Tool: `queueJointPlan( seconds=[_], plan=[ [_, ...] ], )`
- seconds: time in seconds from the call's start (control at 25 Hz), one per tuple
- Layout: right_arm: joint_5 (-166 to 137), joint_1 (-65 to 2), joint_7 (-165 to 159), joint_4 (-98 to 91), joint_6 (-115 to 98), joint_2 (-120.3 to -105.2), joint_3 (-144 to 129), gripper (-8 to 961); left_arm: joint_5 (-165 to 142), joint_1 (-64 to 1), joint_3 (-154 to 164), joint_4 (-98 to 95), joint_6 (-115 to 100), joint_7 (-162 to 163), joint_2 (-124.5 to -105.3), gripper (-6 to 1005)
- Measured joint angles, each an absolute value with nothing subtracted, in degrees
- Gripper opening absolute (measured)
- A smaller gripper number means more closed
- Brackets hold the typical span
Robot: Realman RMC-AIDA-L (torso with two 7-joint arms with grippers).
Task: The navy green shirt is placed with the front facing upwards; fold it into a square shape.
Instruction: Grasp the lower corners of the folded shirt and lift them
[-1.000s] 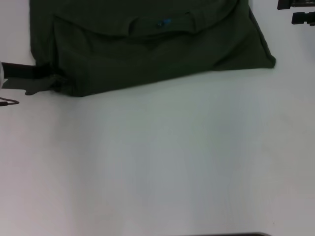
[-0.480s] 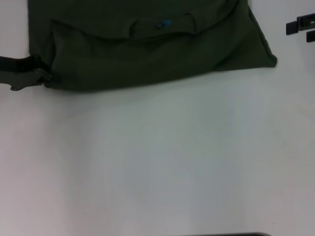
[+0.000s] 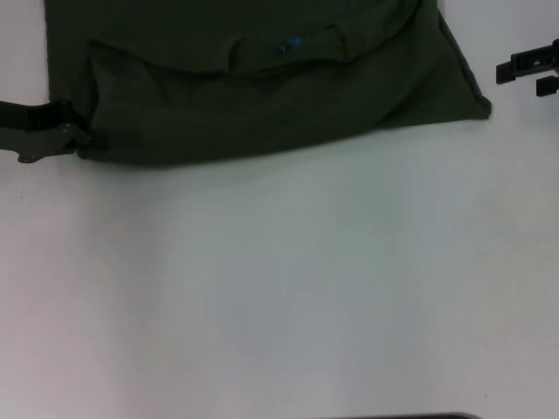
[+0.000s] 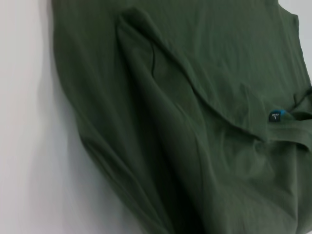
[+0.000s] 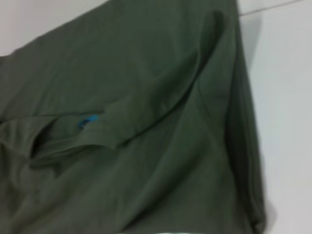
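Note:
The navy green shirt (image 3: 262, 96) lies folded across the far part of the white table, its collar and small blue neck label (image 3: 291, 41) facing up. My left gripper (image 3: 80, 144) reaches in from the left edge and is pinched on the shirt's near left corner. My right gripper (image 3: 537, 74) hovers at the right edge, open, a short way off the shirt's near right corner. The left wrist view shows the shirt (image 4: 195, 122) with a long raised fold and the label (image 4: 276, 116). In the right wrist view the shirt (image 5: 146, 146) fills the picture with its label (image 5: 87, 119).
Bare white table (image 3: 279, 288) stretches from the shirt's near edge toward me. A dark strip shows at the table's near edge (image 3: 402, 416).
My left gripper closed on the shirt's near left corner, then held still. My right gripper shifted at the right edge, down toward the shirt's near right corner.

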State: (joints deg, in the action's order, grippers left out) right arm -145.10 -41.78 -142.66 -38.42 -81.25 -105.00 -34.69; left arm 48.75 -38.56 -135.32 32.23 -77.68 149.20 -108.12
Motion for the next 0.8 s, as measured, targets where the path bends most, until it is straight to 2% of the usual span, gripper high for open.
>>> queueJointPlan(
  seconds=[0.2, 0.6, 0.8],
  plan=[
    [-144.86, -41.96, -142.71, -35.89, -76.69, -105.6, -35.89, 919, 48.76, -38.92, -135.38, 32.26, -77.52, 149.22, -108.28, 3],
    [-143.89, -42.37, -142.46, -33.52, -68.92, -109.42, -35.86, 914, 48.78, -38.94, -135.29, 32.52, -76.29, 149.24, -108.91, 4],
    [-143.87, -42.45, -142.12, -33.26, -66.31, -110.64, -36.12, 915, 48.78, -38.87, -135.28, 32.51, -75.6, 149.24, -108.92, 4]
  ],
)
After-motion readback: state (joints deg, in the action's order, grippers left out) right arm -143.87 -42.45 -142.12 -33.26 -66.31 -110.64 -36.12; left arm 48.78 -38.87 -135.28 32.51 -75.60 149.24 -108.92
